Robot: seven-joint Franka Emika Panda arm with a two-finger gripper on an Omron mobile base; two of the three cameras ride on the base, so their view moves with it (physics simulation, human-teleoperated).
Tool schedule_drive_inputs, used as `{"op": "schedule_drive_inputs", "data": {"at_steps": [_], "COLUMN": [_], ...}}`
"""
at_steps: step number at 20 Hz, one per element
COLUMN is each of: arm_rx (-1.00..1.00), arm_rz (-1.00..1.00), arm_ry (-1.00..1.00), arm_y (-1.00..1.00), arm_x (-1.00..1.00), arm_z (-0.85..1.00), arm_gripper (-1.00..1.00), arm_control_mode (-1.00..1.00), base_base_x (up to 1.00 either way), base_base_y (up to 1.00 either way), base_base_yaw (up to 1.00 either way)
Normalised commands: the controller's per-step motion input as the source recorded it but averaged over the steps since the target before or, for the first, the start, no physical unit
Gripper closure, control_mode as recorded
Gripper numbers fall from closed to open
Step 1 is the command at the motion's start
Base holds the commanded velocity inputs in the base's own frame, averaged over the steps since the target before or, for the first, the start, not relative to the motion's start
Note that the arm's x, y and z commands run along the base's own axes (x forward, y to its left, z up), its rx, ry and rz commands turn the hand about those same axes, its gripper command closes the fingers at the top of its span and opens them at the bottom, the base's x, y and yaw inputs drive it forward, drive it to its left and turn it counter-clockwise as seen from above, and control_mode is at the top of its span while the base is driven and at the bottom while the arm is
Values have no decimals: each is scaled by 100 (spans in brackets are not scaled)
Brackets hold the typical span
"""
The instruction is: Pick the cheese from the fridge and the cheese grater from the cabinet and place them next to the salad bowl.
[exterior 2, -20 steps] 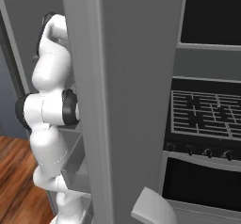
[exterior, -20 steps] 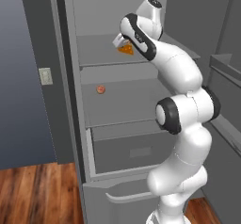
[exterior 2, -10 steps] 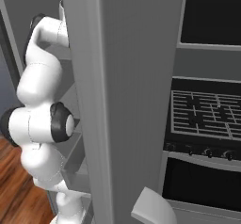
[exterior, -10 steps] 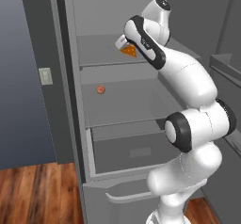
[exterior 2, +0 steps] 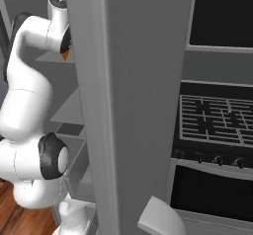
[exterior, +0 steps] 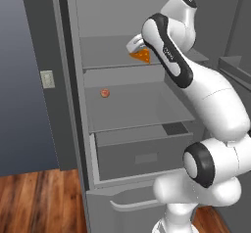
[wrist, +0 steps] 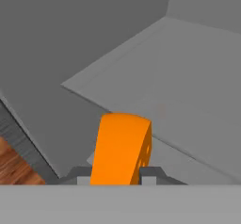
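Since a second ago my elbow has swung out and down toward the base, while my gripper (exterior: 139,50) has stayed up at the top shelf of the tall grey fridge (exterior: 73,129) with the small orange wedge of cheese (exterior: 141,56).

My jaws are partly open, pinched on the cheese from both sides; in the hand view the wedge (wrist: 121,148) stands upright between my two dark fingertips (wrist: 81,175), its holed face turned to one side. I hold it by the flat faces, I judge, because they give the pads a square seat.

It sits at the front of the upper pale grey shelf (exterior: 105,51), seemingly lifted just off the board, though from the left base view I cannot be sure it has cleared it. A small round reddish-pink ball (exterior: 105,93) lies alone on the shelf below, well apart from my grasp. Under that, the wide grey drawer (exterior: 142,153) is shut.

From the right base view a sliver of the wedge (exterior 2: 65,55) shows beside the open fridge door (exterior 2: 133,105).
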Motion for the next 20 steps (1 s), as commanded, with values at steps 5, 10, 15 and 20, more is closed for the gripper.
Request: {"op": "schedule_drive_inputs", "data": {"at_steps": [5,10,15,20], "arm_rx": [5,2,0,0], "arm_rz": [0,0,-11,-18], "arm_ry": [0,0,3,14], "arm_y": [0,0,0,-2], "arm_x": [-100,-100,-100,-100], "arm_z": [0,15,16,14], "arm_gripper": [100,100,100,100], "arm_control_mode": [-100,-100,-100,-100], "base_base_x": [0,0,0,0], "base_base_y": [0,0,0,0], "base_base_yaw": [0,0,0,0]}}
